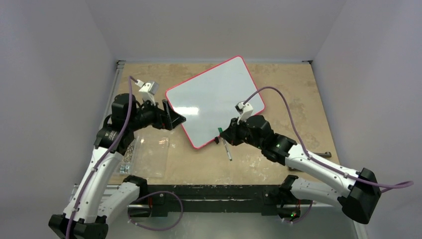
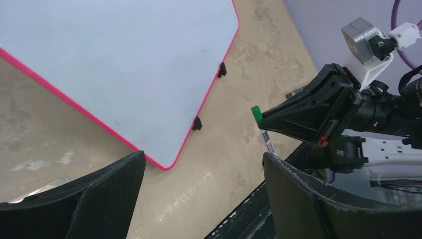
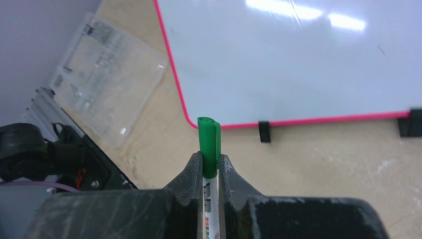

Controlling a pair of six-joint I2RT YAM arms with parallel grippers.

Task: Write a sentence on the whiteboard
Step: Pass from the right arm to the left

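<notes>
The board (image 1: 214,99) lies flat in the middle of the table (image 1: 278,84), toward the far side, turned at a slant. It looks stiff, thin and light, and its top is smooth and slick, so it may slide when a pen pushes on it. I think the best place to hold it is the rim, at the near left side. It is shiny white with round corners and a thin pink rim, and two small black clips (image 3: 264,130) sit on one edge. No writing shows on it. Just off its near corner, the right gripper (image 1: 224,135) has its fingers clamped on a thin pen (image 3: 209,147), right below the green cap, which is on. The left gripper (image 1: 174,117) is moving above the board's left edge, fingers wide apart, holding nothing. A clear plastic sheet (image 1: 149,157) lies near left.
</notes>
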